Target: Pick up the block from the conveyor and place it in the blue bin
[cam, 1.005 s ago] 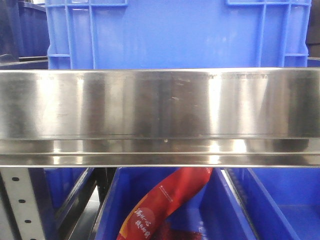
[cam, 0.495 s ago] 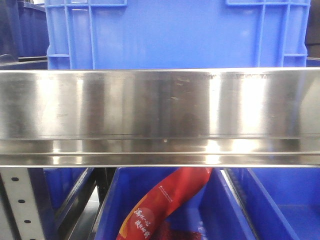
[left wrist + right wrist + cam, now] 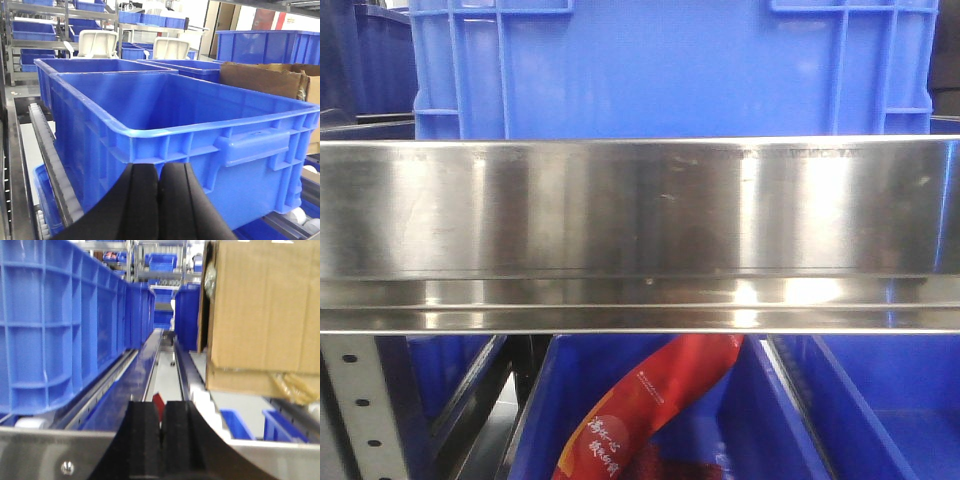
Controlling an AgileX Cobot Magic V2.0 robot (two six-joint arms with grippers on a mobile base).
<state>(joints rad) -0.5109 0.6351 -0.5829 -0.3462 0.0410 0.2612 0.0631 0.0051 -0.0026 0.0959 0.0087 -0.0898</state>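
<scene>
The blue bin [image 3: 165,145] is the biggest thing in the left wrist view, a deep, open, ribbed plastic crate whose inside looks bare; in the front view the same kind of crate [image 3: 670,65] stands behind a broad steel rail [image 3: 640,235]. To its right sits a brown cardboard box [image 3: 265,315], with more blue crates on shelving behind. Below the rail, a red printed pouch [image 3: 650,410] lies in a lower blue tray [image 3: 545,410].

The left hand [image 3: 159,200] has its black pads pressed together with nothing between them, pointing at the bin's near wall. The right hand [image 3: 162,432] is likewise pinched closed, but with a small red piece between its fingertips, aimed down a narrow aisle.

No block shows in any view, so the block's place cannot be told. As a judgement, a block should be stiff and light; gripping across two flat opposite faces near its middle seems safest.
</scene>
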